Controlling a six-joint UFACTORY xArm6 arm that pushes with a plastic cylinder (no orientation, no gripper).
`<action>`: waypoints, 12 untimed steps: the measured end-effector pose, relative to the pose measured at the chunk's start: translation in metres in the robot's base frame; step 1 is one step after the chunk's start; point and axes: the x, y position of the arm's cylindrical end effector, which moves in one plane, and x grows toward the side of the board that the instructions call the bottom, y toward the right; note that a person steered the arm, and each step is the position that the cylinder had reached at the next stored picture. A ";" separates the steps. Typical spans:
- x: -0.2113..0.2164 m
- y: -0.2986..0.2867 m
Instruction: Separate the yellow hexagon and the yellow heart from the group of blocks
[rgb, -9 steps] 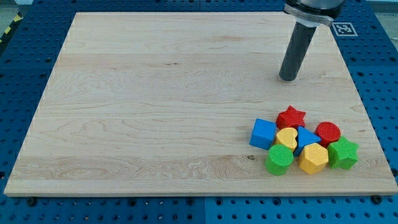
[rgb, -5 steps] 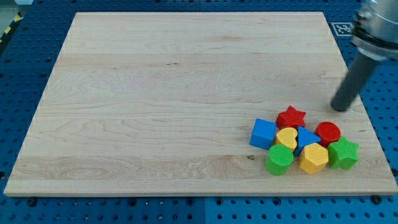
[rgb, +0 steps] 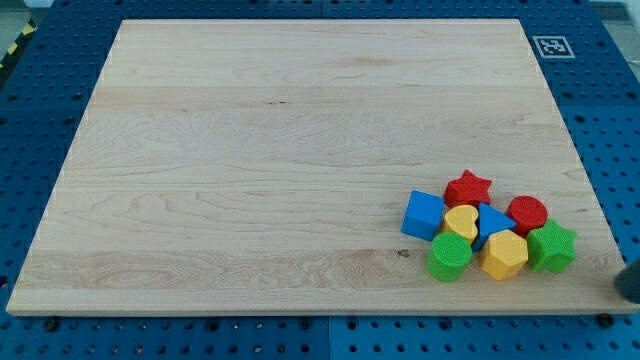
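The blocks lie packed together at the board's lower right. The yellow hexagon (rgb: 504, 254) sits in the bottom row between the green cylinder (rgb: 449, 257) and the green star (rgb: 551, 247). The yellow heart (rgb: 461, 221) is wedged between the blue cube (rgb: 423, 215), the blue triangle (rgb: 492, 221) and the red star (rgb: 467, 188). A red cylinder (rgb: 527, 213) is at the group's upper right. Only a dark blurred piece of my rod shows at the view's right edge; my tip (rgb: 626, 291) is over the board's lower right corner, right of and below the green star, touching no block.
The wooden board (rgb: 280, 150) lies on a blue perforated base (rgb: 610, 120). A printed marker tag (rgb: 551, 45) sits by the board's top right corner. The board's right edge runs just past the green star.
My rod has swept from above the red star at the board's upper right, down along the right side, to the view's lower right corner. No block has moved.
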 end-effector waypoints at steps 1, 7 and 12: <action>0.000 -0.043; -0.028 -0.091; -0.001 -0.117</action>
